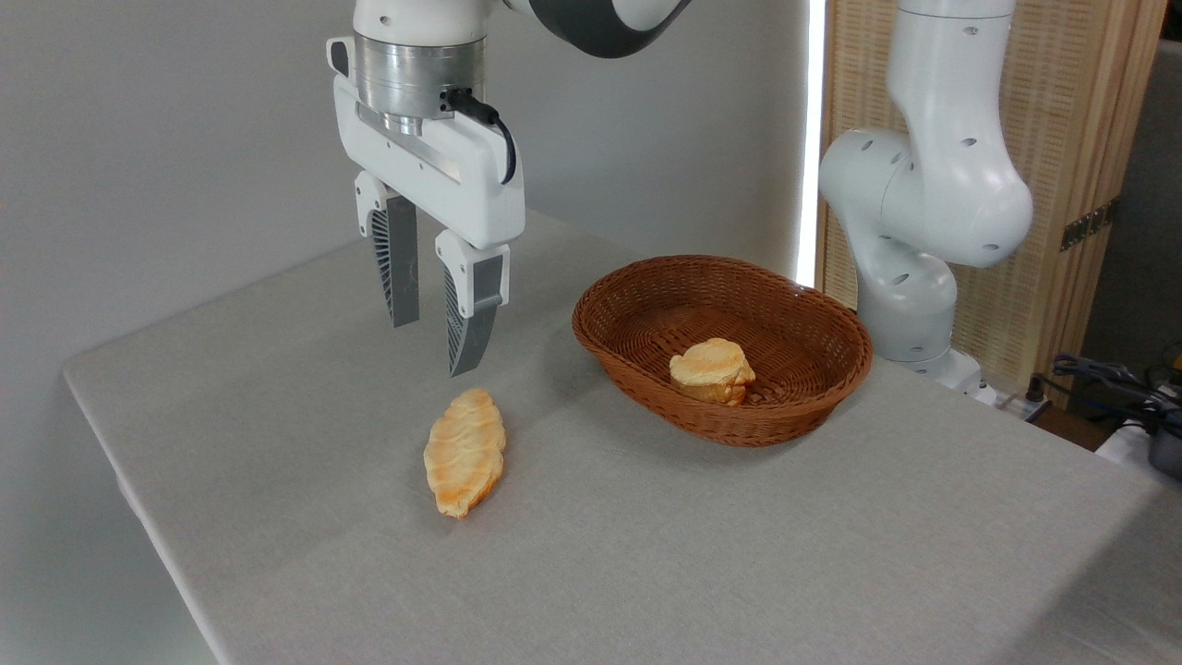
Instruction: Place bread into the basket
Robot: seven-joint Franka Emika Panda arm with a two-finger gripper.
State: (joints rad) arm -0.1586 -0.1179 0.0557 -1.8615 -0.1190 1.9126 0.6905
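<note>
The bread (pixel 464 451), a long golden-orange pastry with a ridged top and pointed ends, lies flat on the grey tablecloth, left of the basket. The basket (pixel 813 323) is an oval reddish-brown wicker bowl with a thick braided rim, standing at the table's middle right. My gripper (pixel 432 348) hangs in the air above and slightly behind the bread, fingers pointing down, open, with nothing between them. A clear gap separates the fingertips from the pastry.
A smaller, rounder lumpy bun (pixel 711 369) sits inside the basket. The arm's white base (pixel 910 305) rises behind the basket at the right. The table's left edge (pixel 129 480) runs diagonally well away from the bread. Cables (pixel 1108 379) lie at the far right.
</note>
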